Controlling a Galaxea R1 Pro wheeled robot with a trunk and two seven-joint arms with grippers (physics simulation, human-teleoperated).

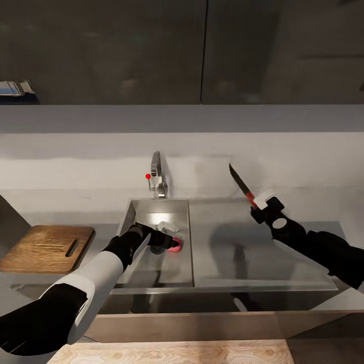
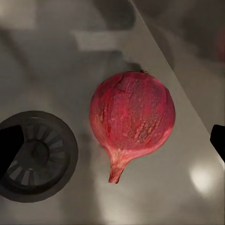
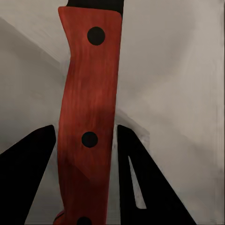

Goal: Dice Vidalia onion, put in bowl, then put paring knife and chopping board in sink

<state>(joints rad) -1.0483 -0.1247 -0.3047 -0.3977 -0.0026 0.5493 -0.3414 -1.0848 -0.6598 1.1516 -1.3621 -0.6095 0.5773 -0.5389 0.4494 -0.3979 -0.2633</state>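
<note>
— Where are we standing with the onion [image 2: 132, 117]?

— It is lying on the floor of the sink [image 1: 132, 210] beside the drain [image 2: 35, 154]. We are hanging the left gripper [image 1: 163, 238] over it, fingers spread wide and empty.

— And the right gripper [image 3: 86, 183]?

— We are clamping the paring knife [image 1: 241, 185] by its red handle above the drainboard, blade pointing up.

— What are we risking?

— Closing off-centre: the round onion may well roll away toward the drain.

red onion [image 2: 132, 115], reddish knife handle [image 3: 89, 117], brown grained board [image 1: 48, 247]
</note>
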